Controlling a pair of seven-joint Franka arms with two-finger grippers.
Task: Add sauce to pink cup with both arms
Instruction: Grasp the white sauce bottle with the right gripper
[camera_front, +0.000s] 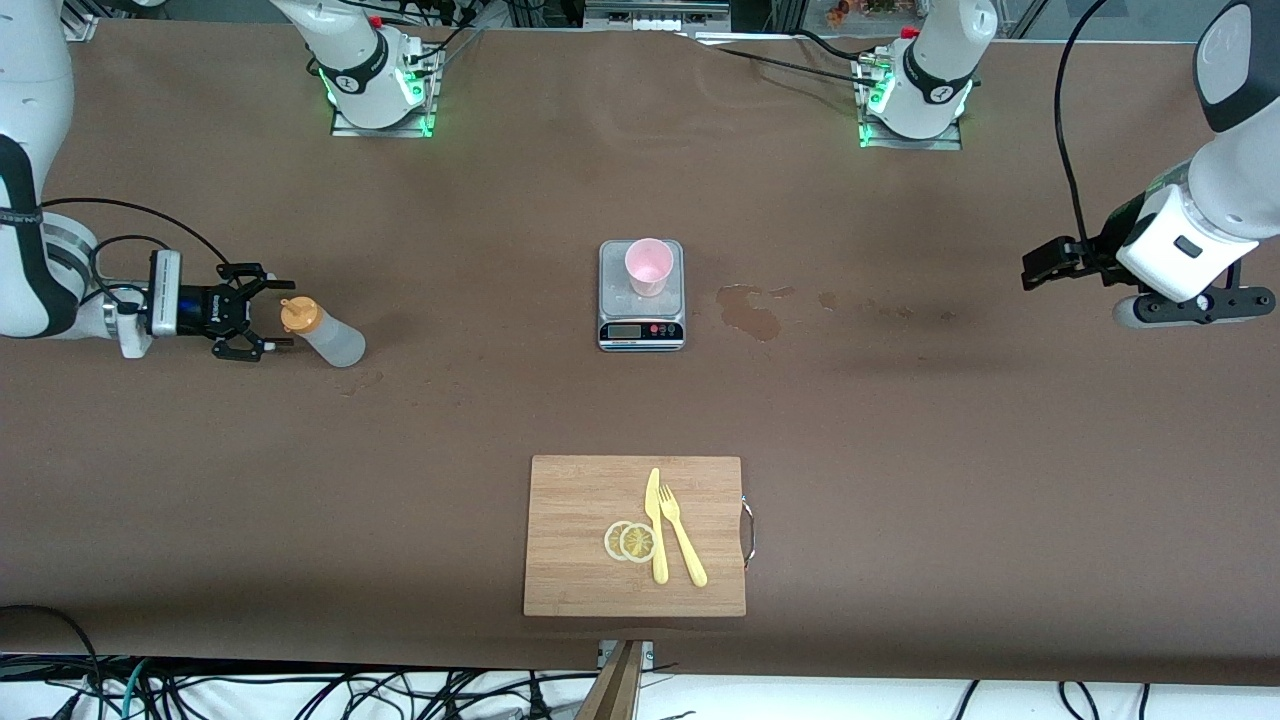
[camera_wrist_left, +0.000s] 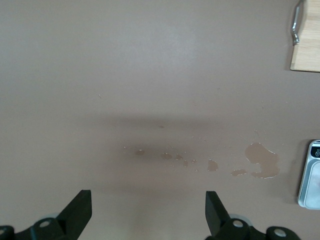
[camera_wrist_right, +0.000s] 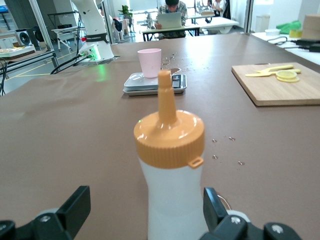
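Observation:
The sauce (camera_front: 328, 336) is a whitish squeeze bottle with an orange nozzle cap, standing upright toward the right arm's end of the table. My right gripper (camera_front: 266, 318) is low beside it and open. In the right wrist view the sauce (camera_wrist_right: 169, 145) fills the gap of the right gripper (camera_wrist_right: 146, 196), with space on its left side and no finger touching. The pink cup (camera_front: 648, 266) stands on a grey scale (camera_front: 641, 326) at mid-table, and shows past the bottle as the pink cup (camera_wrist_right: 149, 62). My left gripper (camera_front: 1042, 268) hangs open and empty over bare table at the left arm's end, shown as the left gripper (camera_wrist_left: 148, 197).
A wet brown spill (camera_front: 751, 311) lies beside the scale toward the left arm's end, with droplets trailing on. A wooden cutting board (camera_front: 580, 545) with lemon slices (camera_front: 630, 541), a yellow knife and a fork lies nearer the front camera. The two arm bases stand along the table's back edge.

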